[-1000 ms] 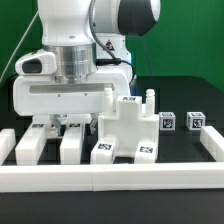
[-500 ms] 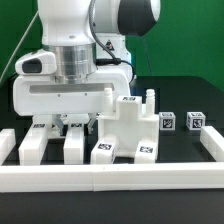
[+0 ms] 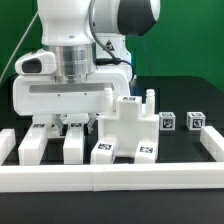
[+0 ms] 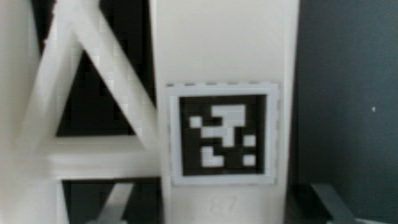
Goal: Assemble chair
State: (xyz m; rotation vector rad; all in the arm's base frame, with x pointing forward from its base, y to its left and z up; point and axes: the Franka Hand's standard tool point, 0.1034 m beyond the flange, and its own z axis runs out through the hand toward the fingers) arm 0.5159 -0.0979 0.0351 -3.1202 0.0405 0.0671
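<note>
In the exterior view my gripper (image 3: 63, 124) is low over the chair parts at the exterior view's left. Two white leg blocks lie there, one (image 3: 30, 146) further left and one (image 3: 73, 144) right under the hand. The wrist view shows a long white part with a black-and-white tag (image 4: 222, 130) lying between my fingers. The jaws are closed on it. A larger joined white chair piece (image 3: 126, 126) stands in the middle. Two small tagged cubes (image 3: 168, 121) (image 3: 196, 120) sit to its right.
A long low white border wall (image 3: 110, 178) runs along the front and up both sides. The arm's wide white hand body (image 3: 60, 98) hides the table behind the left parts. A green backdrop stands behind.
The leg block under the hand has shifted slightly toward the exterior view's right. The gripper stays low over the left parts.
</note>
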